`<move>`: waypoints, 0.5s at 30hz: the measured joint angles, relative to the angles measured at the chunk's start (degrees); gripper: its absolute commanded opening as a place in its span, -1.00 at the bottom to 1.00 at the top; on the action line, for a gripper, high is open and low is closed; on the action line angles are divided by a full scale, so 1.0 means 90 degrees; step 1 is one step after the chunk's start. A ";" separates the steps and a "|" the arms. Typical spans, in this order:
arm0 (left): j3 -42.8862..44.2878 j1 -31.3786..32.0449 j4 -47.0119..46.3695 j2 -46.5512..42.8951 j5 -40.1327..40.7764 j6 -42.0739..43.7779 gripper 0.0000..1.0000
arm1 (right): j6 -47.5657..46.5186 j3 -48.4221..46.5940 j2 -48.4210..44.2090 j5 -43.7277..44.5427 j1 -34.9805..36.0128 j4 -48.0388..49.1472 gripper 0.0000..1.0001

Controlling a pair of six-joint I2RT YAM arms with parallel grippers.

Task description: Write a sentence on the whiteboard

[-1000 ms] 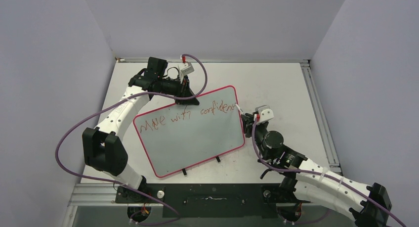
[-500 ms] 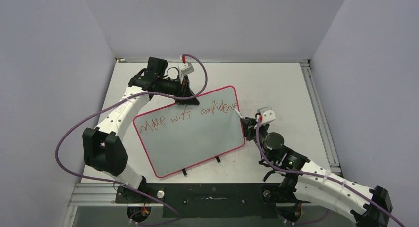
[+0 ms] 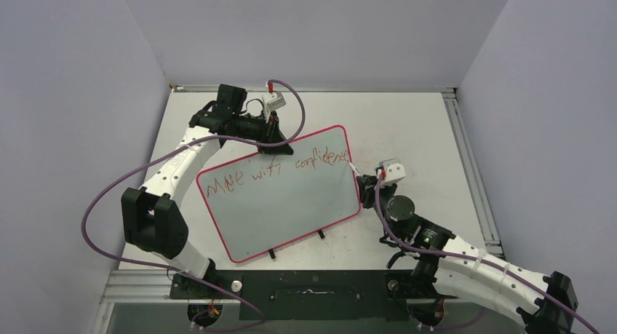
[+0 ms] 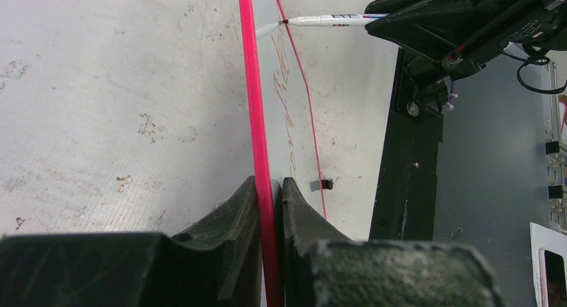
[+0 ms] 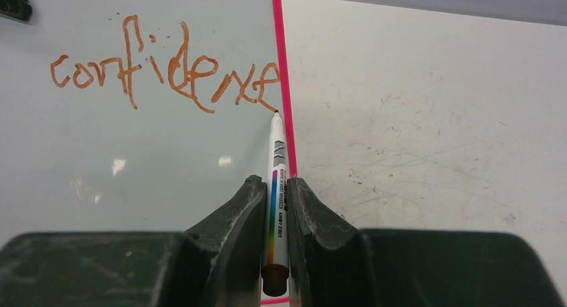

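Observation:
The whiteboard (image 3: 284, 210) stands tilted on the table, pink-rimmed, on two small black feet. The sentence (image 3: 276, 172) runs along its top in red-brown letters: "Move with confidence". My left gripper (image 3: 273, 141) is shut on the board's top rim (image 4: 253, 106), which runs between its jaws in the left wrist view. My right gripper (image 3: 366, 180) is shut on a white marker (image 5: 277, 160) at the board's right edge. The marker's tip sits at the end of the last letter of "confidence" (image 5: 167, 69), right beside the pink rim. From the left wrist, the marker (image 4: 327, 19) points at the board.
Scuffed white tabletop (image 3: 407, 130) spreads behind and right of the board. A metal rail (image 3: 466, 167) runs along the table's right edge, with grey walls on three sides. A black base bar (image 3: 313, 287) lies at the near edge between the arm mounts.
The last letter of "confidence" has been finished. My right gripper has drifted slightly down and toward the near edge with the marker. The left gripper has not moved.

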State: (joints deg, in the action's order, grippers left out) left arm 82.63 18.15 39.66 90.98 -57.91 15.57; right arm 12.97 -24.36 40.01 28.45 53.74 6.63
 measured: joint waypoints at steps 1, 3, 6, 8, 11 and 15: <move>0.0000 0.0000 0.0000 0.0000 0.0012 0.0000 -1.00 | 0.0002 0.0000 0.0007 0.0027 0.0000 -0.0010 -0.89; 0.0000 0.0000 0.0000 0.0000 0.0027 -0.0002 -1.00 | 0.0007 0.0000 0.0012 0.0090 0.0000 -0.0049 -0.89; 0.0000 0.0000 0.0000 0.0000 0.0029 -0.0005 -1.00 | 0.0022 0.0000 0.0012 0.0141 0.0000 -0.0085 -0.89; 0.0000 0.0000 0.0000 0.0000 0.0029 -0.0002 -1.00 | 0.0022 0.0000 0.0000 0.0148 0.0000 -0.0095 -0.89; 0.0000 0.0000 0.0005 0.0000 0.0024 0.0000 -1.00 | 0.0019 0.0000 -0.0070 0.0138 0.0000 -0.0134 -0.89; 0.0000 0.0005 0.0012 0.0000 -0.0024 0.0010 -1.00 | -0.0051 0.0000 -0.0277 0.0027 0.0000 -0.0223 -0.89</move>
State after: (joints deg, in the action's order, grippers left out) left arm 82.63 18.20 39.77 90.98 -58.13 15.66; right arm 12.51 -24.36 37.52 28.69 53.74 4.62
